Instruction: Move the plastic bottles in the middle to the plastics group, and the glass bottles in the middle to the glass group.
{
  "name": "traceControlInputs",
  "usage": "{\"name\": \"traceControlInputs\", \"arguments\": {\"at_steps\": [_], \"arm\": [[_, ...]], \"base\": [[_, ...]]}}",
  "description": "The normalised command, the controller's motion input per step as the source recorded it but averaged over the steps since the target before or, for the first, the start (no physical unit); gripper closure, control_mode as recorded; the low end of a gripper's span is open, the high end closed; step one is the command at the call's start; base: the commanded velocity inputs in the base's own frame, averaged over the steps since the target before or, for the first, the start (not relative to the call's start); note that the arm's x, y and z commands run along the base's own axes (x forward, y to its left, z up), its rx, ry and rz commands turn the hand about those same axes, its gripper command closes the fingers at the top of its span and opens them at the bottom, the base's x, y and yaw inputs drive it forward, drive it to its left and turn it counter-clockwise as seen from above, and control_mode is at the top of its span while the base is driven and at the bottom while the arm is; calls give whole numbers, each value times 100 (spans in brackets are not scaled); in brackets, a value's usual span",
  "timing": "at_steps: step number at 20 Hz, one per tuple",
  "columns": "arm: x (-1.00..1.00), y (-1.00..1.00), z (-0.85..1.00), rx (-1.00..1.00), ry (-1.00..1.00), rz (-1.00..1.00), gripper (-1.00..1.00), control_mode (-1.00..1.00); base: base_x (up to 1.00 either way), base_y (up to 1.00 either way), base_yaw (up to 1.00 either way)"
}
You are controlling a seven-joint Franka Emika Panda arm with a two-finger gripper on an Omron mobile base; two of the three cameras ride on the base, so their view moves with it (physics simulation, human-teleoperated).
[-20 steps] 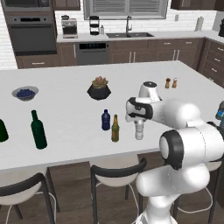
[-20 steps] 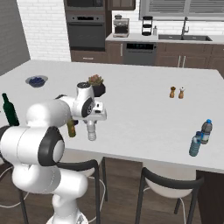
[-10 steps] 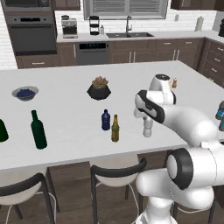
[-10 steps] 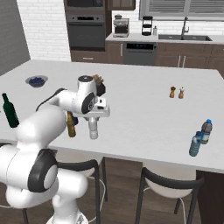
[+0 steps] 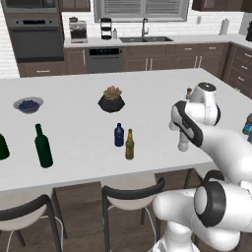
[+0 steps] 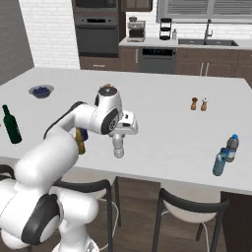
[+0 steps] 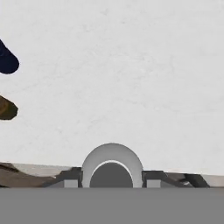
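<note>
White island counter [image 5: 78, 133], gripper [image 6: 118, 145] clamped on clear bottle [image 6: 118, 147], held upright.

Clear bottle [image 5: 183, 142], apparently in pincer [image 5: 182, 139], now farther right.

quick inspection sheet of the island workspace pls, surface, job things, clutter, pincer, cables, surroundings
surface: white island counter, no spills seen
job's things: clear bottle held upright in the pincer, its base lifted well clear of the counter; blue bottle and amber bottle standing close together mid-counter; tall green bottle at the left; two plastic bottles near the right edge
clutter: bowl, potted plant, shakers
grippers: pincer shut on the clear bottle
cables: nothing seen
surroundings: stools at the near side, oven and sink behind
</note>
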Motion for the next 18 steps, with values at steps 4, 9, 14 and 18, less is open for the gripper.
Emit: {"name": "traceControlInputs", "arguments": {"at_steps": [4, 9, 14, 18], "arm": [[-7, -97, 9, 0, -4, -21, 100, -100], [0, -100, 1, 0, -4, -23, 100, -100], [3, -100, 1, 0, 0, -26, 100, -100], [26, -85, 0, 0, 0, -28, 100, -100]], "base": [[0, 0, 0], [0, 0, 0], [0, 0, 0], [0, 0, 0]]}}
